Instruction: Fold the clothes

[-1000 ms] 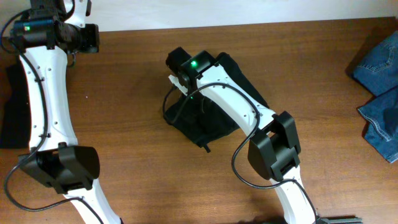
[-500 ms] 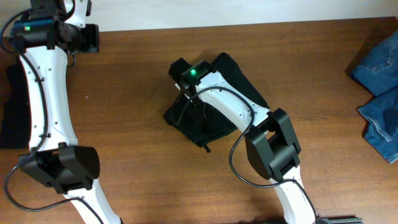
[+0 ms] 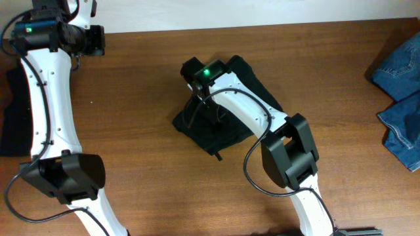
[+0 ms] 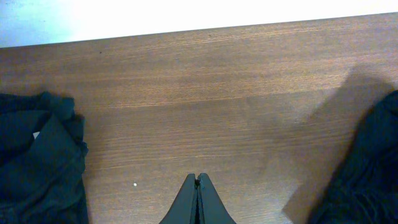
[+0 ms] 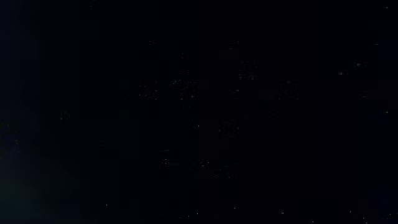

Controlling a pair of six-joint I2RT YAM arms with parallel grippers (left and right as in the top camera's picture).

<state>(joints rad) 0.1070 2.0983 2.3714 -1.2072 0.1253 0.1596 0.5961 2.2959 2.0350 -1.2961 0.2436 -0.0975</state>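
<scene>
Wide brown wooden tabletop [image 3: 131, 98], pale strip along its far edge. Up the left side runs the left arm [image 3: 49, 98]; from the near edge the right arm [image 3: 246, 108] reaches to the centre and lies across the clothes [image 3: 203, 128] — a bunched black heap mid-tabletop, partly covered by that arm. At the right edge a pile of blue denim jeans [image 3: 400, 78], well apart from the heap and running out of frame. At the left edge a black garment [image 3: 14, 118], just beside the left arm. Bare wood lies open between the heap and the left arm, and between the heap and the jeans. Over the heap's far-left corner sits the right wrist housing [image 3: 207, 71], green light on, hiding the right tool from above; the right wrist view is wholly black — that tool is closing, but cannot tell whether it is pinching cloth. Only the left wrist view shows the left tool [image 4: 198, 199]: fingers pressed together, nothing between them, over bare wood, with dark cloth [image 4: 37, 162] at both side edges; which garment each is, cannot tell.
</scene>
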